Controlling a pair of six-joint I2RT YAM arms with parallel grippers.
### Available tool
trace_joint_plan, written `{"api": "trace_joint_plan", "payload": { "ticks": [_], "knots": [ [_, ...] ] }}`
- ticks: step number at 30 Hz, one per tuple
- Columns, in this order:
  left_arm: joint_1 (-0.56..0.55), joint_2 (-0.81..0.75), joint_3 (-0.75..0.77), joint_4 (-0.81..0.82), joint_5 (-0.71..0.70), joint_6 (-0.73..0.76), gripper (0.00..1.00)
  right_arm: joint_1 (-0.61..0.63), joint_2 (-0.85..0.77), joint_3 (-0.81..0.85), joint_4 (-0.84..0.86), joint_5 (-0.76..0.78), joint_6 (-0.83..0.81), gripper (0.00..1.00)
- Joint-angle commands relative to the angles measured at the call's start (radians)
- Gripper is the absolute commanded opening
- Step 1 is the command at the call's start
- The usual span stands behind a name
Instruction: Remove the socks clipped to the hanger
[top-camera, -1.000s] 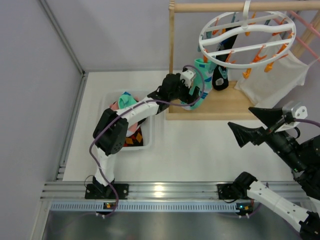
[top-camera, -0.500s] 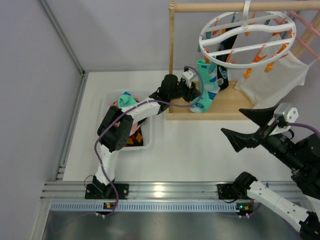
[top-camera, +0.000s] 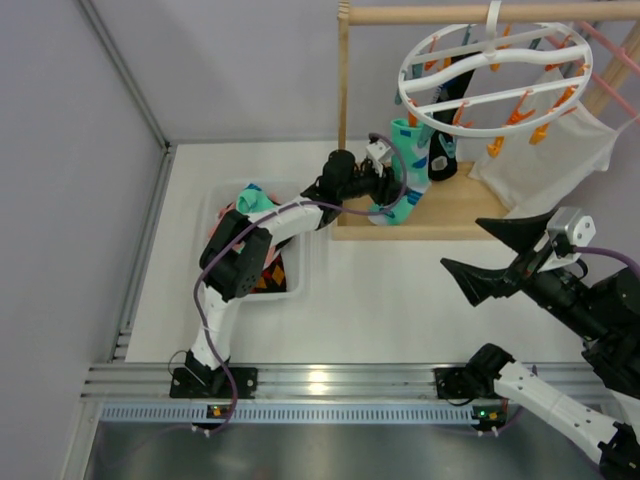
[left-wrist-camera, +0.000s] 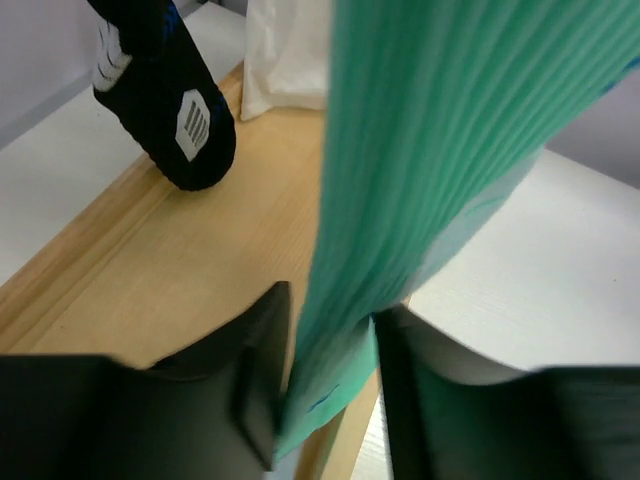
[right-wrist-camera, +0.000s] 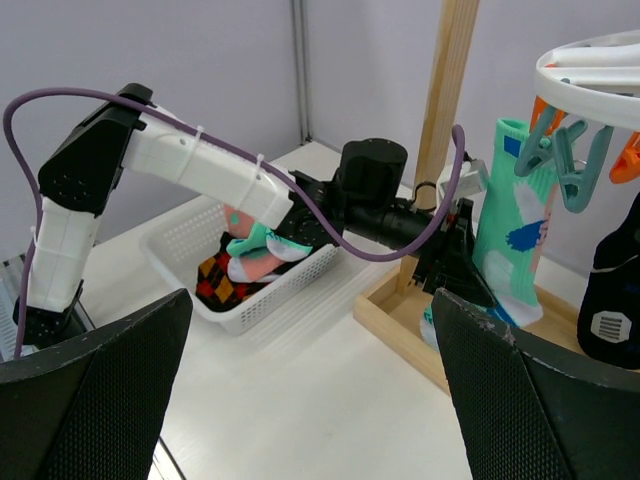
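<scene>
The left gripper (left-wrist-camera: 330, 305) is grasping the mint sock (left-wrist-camera: 430, 150); the wrist view shows a finger pressed against each side of the fabric, low down near the toe; the sock hangs upright from an orange peg (right-wrist-camera: 560, 160) on the hanger (right-wrist-camera: 600, 70), at about 1 o'clock on the counter seen from above; its toe is just over the wooden stand base (left-wrist-camera: 200, 270). A black sock (left-wrist-camera: 160, 110) hangs close by, at 10 o'clock from the gripper in the wrist view, and looks to be next. The basket (right-wrist-camera: 200, 275), with pink and mint socks in it, sits at 8 o'clock from the gripper in the overhead view. The right gripper (top-camera: 460, 243) hangs at 4 o'clock from the sock, spread wide and holding nothing.

To my eye the job now is to pull the sock out of its peg. The grip is low, so the knit will likely stretch before the peg lets go; a steady pull straight down, in line with the peg, should serve better than a sideways tug; a sideways tug would probably swing the ring on its hook and set the black sock swaying. The clamp must hold firm throughout, or the fabric may slide out.
</scene>
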Motion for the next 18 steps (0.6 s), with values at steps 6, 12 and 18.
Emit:
{"api": "trace_joint_plan", "payload": {
  "ticks": [6, 12, 18],
  "knots": [
    [0.01, 0.01, -0.041, 0.146, 0.034, -0.065, 0.01, -0.009, 0.014, -0.011, 0.067, -0.016, -0.016, 0.99],
    [-0.005, -0.115, -0.183, 0.149, -0.15, -0.166, 0.0, -0.011, 0.015, -0.021, 0.104, -0.02, -0.004, 0.99],
    [-0.077, -0.321, -0.355, 0.147, -0.388, -0.192, 0.0, -0.009, 0.011, 0.02, 0.122, 0.057, 0.051, 0.99]
  ]
}}
